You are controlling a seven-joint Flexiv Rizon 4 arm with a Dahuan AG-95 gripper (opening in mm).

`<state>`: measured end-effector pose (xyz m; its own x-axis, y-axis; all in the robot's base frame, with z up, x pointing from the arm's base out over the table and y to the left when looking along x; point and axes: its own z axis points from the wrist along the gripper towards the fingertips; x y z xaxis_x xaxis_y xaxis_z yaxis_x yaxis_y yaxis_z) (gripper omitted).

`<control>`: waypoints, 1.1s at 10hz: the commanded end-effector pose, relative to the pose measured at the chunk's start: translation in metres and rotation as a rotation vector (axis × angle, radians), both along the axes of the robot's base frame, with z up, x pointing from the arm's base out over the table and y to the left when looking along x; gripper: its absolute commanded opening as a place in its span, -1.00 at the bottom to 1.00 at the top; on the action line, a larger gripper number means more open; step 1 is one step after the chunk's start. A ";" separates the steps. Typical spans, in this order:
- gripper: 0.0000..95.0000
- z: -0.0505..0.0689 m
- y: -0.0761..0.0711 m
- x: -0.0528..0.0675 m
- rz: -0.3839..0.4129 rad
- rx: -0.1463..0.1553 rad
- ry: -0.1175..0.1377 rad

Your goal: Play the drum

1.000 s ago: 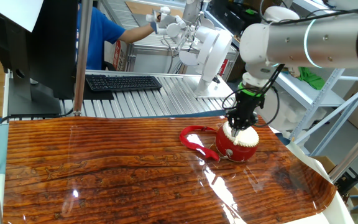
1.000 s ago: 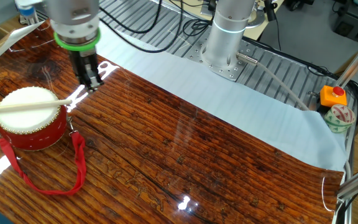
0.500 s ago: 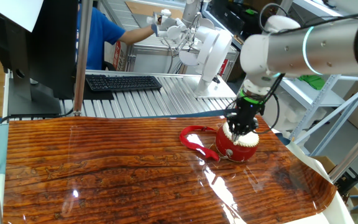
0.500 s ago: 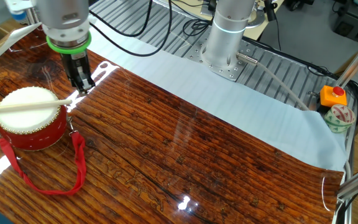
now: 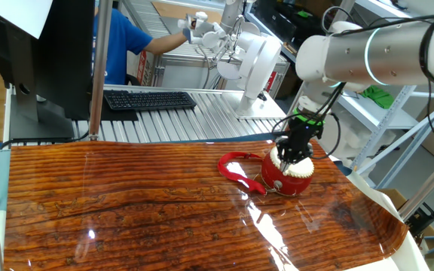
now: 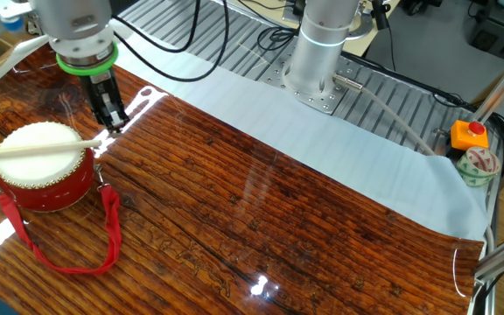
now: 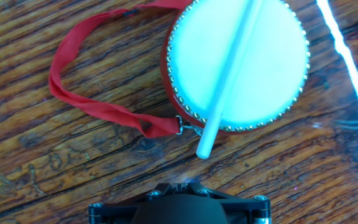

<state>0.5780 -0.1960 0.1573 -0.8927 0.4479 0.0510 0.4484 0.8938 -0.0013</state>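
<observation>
Gripper hangs low over the bench, just beside the drum, fingers pointing down. The fingers look close together with nothing between them, though from these angles I cannot tell for sure how far apart they are; the hand view shows only the gripper's housing, no fingertips.

A pale stick lies flat across the drumhead, one end poking past the rim toward the gripper. Drum sits upright on the wood-grain bench, red ribbon strap trailing loose beside it.

Step in hand, as I judge it: getting hold of the stick. To do it well: come down on the overhanging end, close across the thin shaft squarely, and lift gently so the light drum is not dragged or tipped. Keep clear of the strap.

Containers: none in play near the drum; a small patterned bowl sits at the far edge, contents not visible.
</observation>
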 end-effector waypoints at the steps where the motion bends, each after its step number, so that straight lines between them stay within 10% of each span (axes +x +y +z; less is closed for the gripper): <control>1: -1.00 0.000 0.001 -0.003 -0.018 -0.012 -0.004; 6: -1.00 0.000 0.001 -0.003 -0.043 0.025 -0.003; 11: -1.00 0.000 0.001 -0.003 -0.117 0.046 0.051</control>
